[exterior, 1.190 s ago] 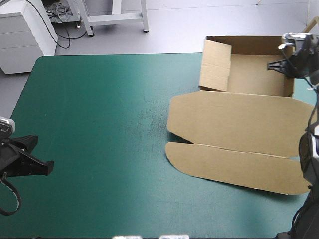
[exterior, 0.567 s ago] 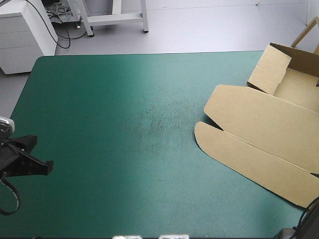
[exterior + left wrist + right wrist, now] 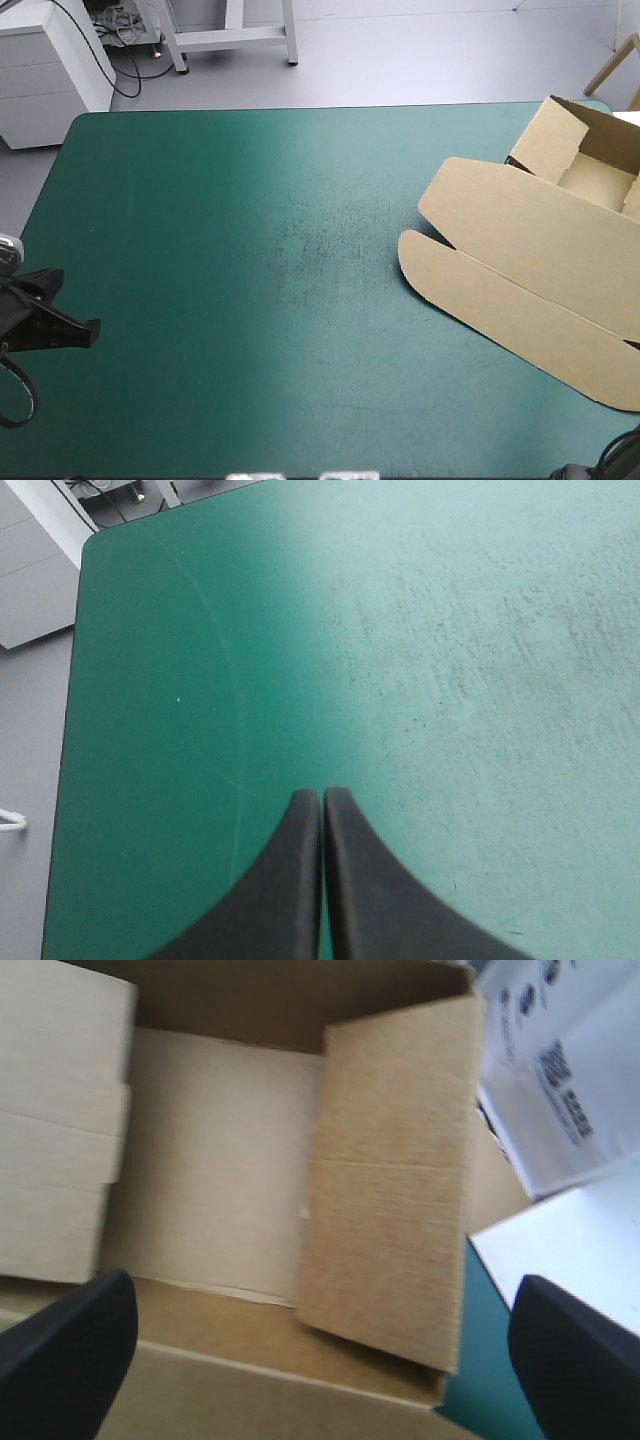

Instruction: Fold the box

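Note:
The brown box [image 3: 520, 260] lies at the table's right edge, turned at an angle, and part of it runs out of the high view. Its lid and front flap lie flat, while the tray [image 3: 590, 165] at the far right has raised walls. My right gripper [image 3: 322, 1285] hovers open over the tray floor [image 3: 215, 1160], fingers wide apart with nothing between them. One side flap [image 3: 390, 1210] leans in over the floor. The high view does not show this gripper. My left gripper [image 3: 90, 335] [image 3: 322, 795] is shut and empty, low over the teal-green cover near the left edge.
Bare teal-green cover [image 3: 250, 250] spans the middle and left of the table. A white cabinet [image 3: 50, 60] stands beyond the far left corner. A white printed surface [image 3: 570, 1090] shows just past the box's side wall in the right wrist view.
The box has slid to the right and turned, part of it now past the high view's edge. My right gripper, earlier at the tray's right wall, has left the high view.

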